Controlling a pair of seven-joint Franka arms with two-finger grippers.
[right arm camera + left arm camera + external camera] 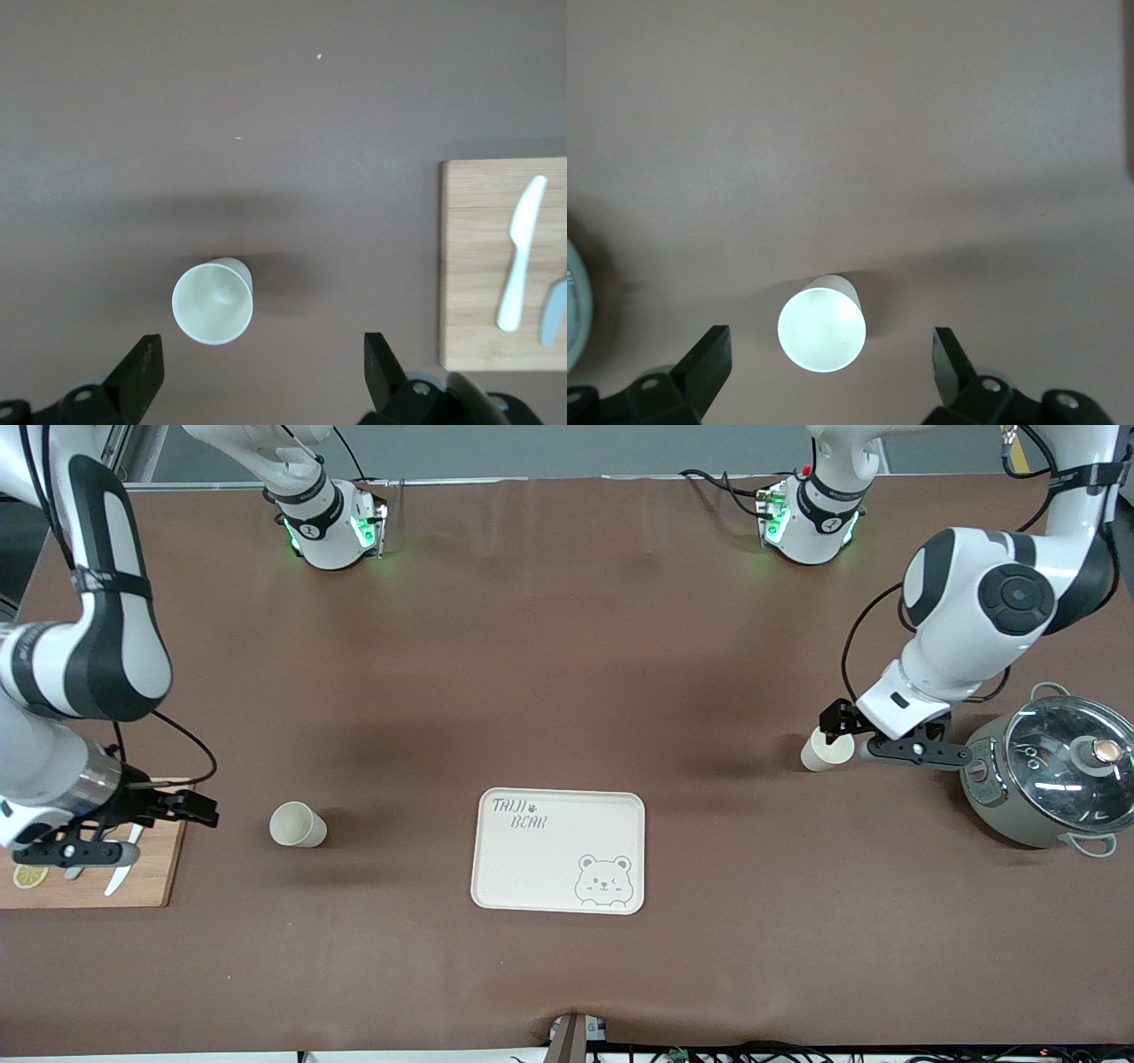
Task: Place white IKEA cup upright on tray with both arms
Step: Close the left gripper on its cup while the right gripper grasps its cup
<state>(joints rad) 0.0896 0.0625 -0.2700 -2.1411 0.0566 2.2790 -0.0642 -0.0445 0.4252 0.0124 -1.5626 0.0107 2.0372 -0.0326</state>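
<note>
The cream tray [558,850] with a bear drawing lies flat in the middle of the table. One white cup [297,825] stands upright toward the right arm's end and shows in the right wrist view [213,304]. A second white cup [827,749] stands upright toward the left arm's end and shows in the left wrist view [821,329]. My left gripper [850,731] [830,363] is open and empty, high above and beside the second cup. My right gripper [182,806] [261,367] is open and empty over the cutting board's edge, apart from the first cup.
A wooden cutting board [89,877] [496,266] with a white knife [521,252] and a lemon slice [29,875] lies at the right arm's end. A grey pot with a glass lid [1050,771] stands at the left arm's end, close to the left gripper.
</note>
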